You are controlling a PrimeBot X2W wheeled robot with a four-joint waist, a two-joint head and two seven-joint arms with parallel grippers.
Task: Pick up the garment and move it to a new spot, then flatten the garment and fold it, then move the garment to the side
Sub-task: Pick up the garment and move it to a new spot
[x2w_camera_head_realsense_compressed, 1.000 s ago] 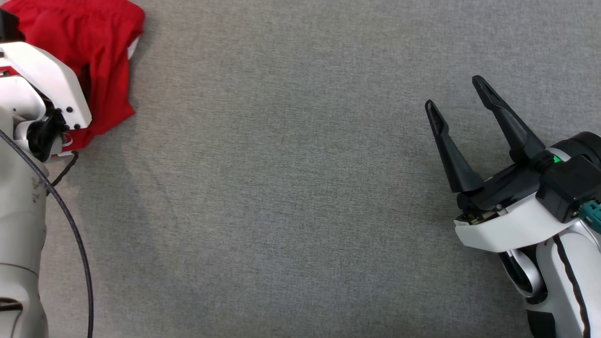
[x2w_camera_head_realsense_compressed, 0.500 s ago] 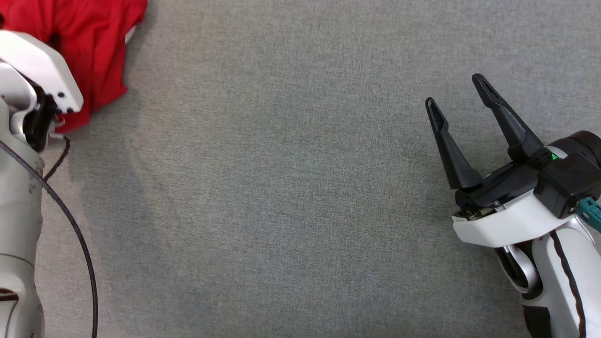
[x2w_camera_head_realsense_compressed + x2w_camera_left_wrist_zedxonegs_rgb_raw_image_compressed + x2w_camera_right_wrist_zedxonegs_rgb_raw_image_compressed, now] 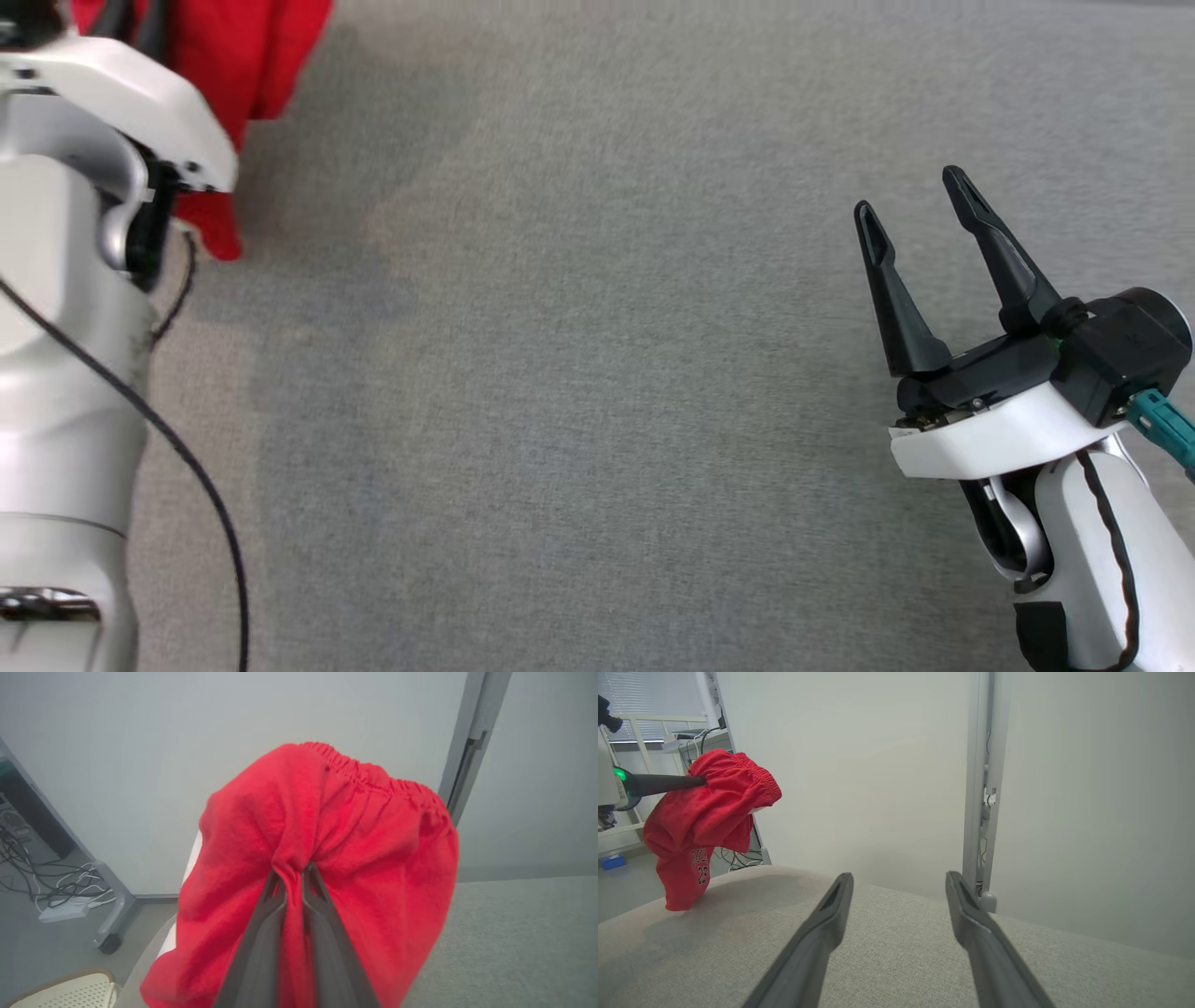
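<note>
- The left gripper (image 3: 293,870) has its two dark fingers pressed together on a bunch of the garment (image 3: 327,826), pinching a fold of cloth between them.
- There is one garment: bright red shorts with a gathered elastic waistband, a white stripe down one side and a dark print with the number 23 on one leg.
- It hangs from that pinch at the far left of the scene, over the far left corner of the grey cloth surface (image 3: 579,373).
- Its long axis runs roughly up and down, with the waistband at the top and a leg hem pointing down.
- I cannot tell whether the lowest hem touches the surface.
- Its shadow lies on the cloth just beside it.
- The right gripper (image 3: 906,196) is at the right, well apart from the garment, with its two fingers spread and nothing between them.
</note>
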